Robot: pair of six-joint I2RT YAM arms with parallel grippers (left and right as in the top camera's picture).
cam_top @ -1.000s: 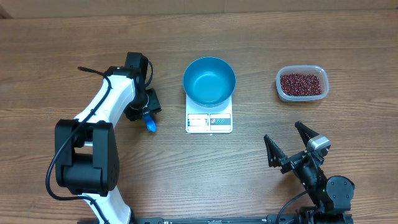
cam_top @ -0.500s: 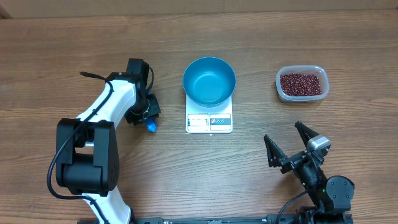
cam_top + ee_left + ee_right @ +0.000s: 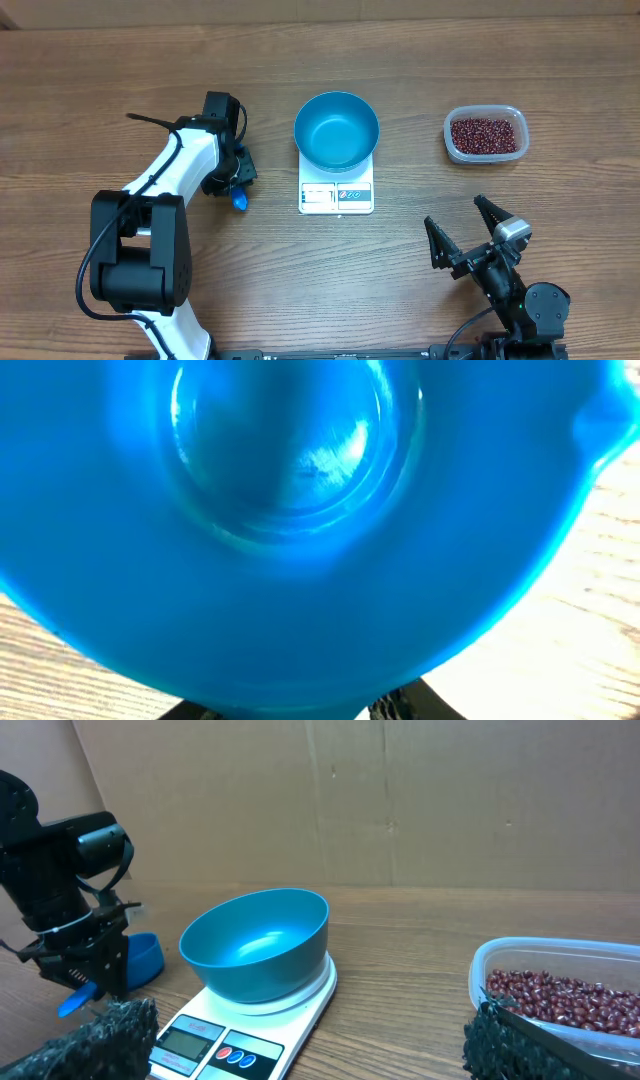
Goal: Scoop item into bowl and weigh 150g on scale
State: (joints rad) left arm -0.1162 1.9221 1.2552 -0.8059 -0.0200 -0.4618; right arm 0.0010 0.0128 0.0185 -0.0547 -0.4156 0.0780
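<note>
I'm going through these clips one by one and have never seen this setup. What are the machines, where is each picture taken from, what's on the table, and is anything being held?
These are two robot arms at a wooden table, each ending in a two-finger gripper. The overhead picture looks straight down. The other two come from cameras on the wrists.

On the table are a white scale with an empty blue bowl on it, a clear tub of red-brown beans to its right, and a small blue scoop to its left.

The left gripper is down at the scoop, which fills the left wrist view. Whether it actually grips the scoop cannot be told. The right gripper stands open and empty, and its camera looks across at the bowl, scale and tub.
</note>
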